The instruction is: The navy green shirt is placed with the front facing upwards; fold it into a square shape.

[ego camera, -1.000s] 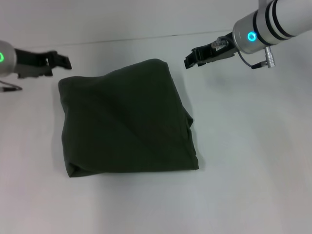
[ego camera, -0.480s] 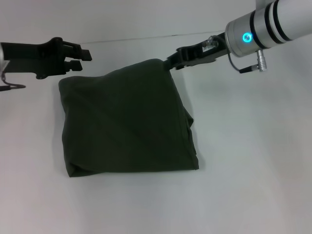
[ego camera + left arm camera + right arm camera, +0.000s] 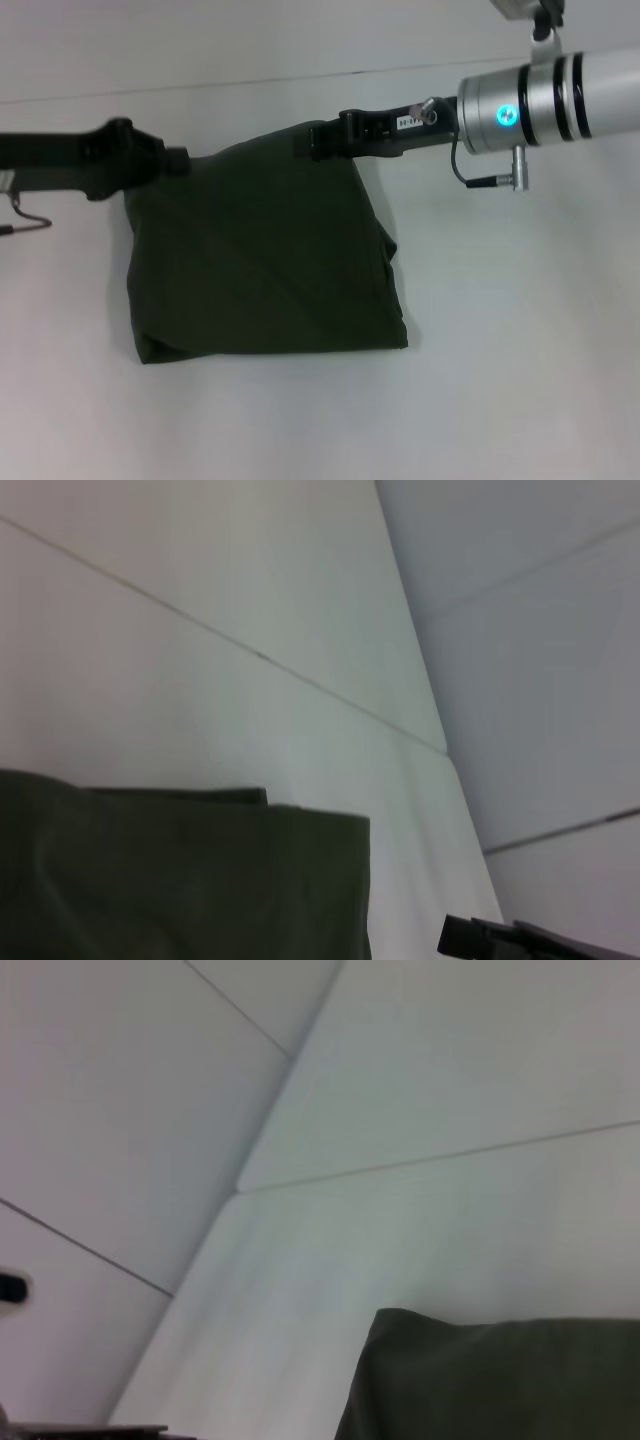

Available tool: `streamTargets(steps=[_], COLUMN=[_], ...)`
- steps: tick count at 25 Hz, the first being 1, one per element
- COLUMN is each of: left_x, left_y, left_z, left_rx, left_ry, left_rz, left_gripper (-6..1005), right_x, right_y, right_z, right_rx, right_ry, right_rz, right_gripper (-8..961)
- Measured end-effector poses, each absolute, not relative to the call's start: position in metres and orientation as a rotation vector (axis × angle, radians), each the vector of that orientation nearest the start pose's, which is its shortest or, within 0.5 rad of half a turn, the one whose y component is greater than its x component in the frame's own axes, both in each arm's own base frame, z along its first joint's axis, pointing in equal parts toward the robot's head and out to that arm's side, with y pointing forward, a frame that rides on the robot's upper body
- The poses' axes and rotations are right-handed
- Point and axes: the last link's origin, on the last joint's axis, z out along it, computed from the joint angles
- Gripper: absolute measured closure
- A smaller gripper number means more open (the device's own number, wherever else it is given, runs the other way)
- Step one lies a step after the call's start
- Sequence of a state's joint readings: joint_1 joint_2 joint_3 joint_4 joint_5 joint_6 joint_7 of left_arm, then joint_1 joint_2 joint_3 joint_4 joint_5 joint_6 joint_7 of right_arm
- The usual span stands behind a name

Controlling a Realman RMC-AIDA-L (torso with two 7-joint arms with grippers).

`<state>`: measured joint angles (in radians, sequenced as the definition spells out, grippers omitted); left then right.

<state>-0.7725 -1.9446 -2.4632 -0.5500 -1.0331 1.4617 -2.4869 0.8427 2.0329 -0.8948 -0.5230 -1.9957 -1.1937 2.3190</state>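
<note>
Head view shows the white table [image 3: 520, 380] carrying the navy green shirt [image 3: 260, 255], already folded into a compact, roughly square bundle with no lettering visible, so little seems left beyond tidying its far edge. The right gripper [image 3: 318, 143] sits at the far right corner and the left gripper [image 3: 178, 162] at the far left corner; whether either jaw is clenched on cloth I cannot tell, as dark fingers merge with dark fabric. A second earlier both grippers hung clear of the shirt, apart from it.
</note>
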Motion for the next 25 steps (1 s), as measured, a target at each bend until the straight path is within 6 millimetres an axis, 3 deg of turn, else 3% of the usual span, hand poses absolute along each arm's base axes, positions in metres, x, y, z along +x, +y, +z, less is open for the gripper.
streamTargets(steps=[5,11,13,16,25], left_x=[-0.229,-0.231,-0.230,-0.229,-0.243], left_y=[0.396,0.399,0.401,0.403,0.400], left_z=[0.027,0.025,0.020,0.015,0.019], left_rx=[-2.302,-2.259,-2.256,-2.250,-2.203], left_ry=[-1.914,-1.915,-1.894,-1.866,-1.875], left_rz=[-0.683,-0.718,-0.712,-0.700,-0.694], left_gripper=[978,978,978,977,977], right_x=[0.209,0.234,0.238,0.240,0.214], right_y=[0.407,0.401,0.400,0.401,0.413], right_z=[-0.019,-0.001,-0.001,-0.010,-0.057], right_rx=[-2.361,-2.270,-2.244,-2.233,-2.404], right_ry=[1.616,1.562,1.526,1.476,1.164], right_rz=[0.736,0.858,0.897,0.889,0.646], right_gripper=[673,701,784,908,954])
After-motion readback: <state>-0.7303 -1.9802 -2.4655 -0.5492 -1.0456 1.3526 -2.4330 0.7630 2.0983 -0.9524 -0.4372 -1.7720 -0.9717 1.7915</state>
